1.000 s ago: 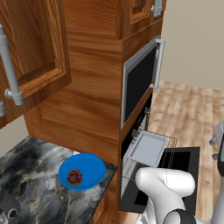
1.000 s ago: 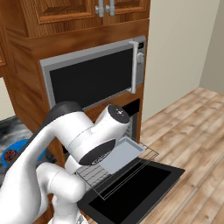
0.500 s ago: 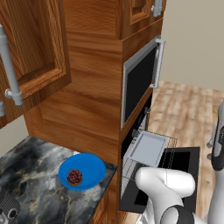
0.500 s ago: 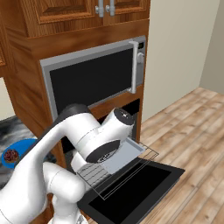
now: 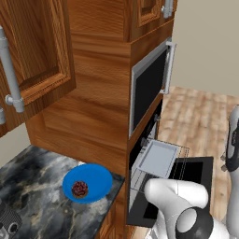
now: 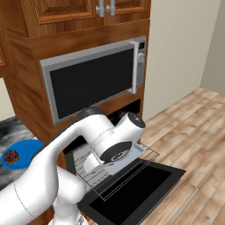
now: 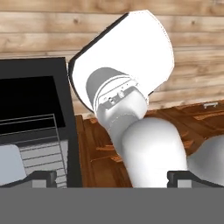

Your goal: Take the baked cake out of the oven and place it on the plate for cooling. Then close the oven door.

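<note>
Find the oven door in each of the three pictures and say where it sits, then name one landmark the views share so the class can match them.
Left base view: the oven door lies open and flat at lower right, beyond the pulled-out wire rack.
Right base view: it lies flat at bottom centre-right, under the rack.
Hand view: it is the black panel at left.
Shared landmark: the grey tray on the rack.

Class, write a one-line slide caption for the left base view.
Baked cake rests on the blue plate while the oven door hangs open.
</note>
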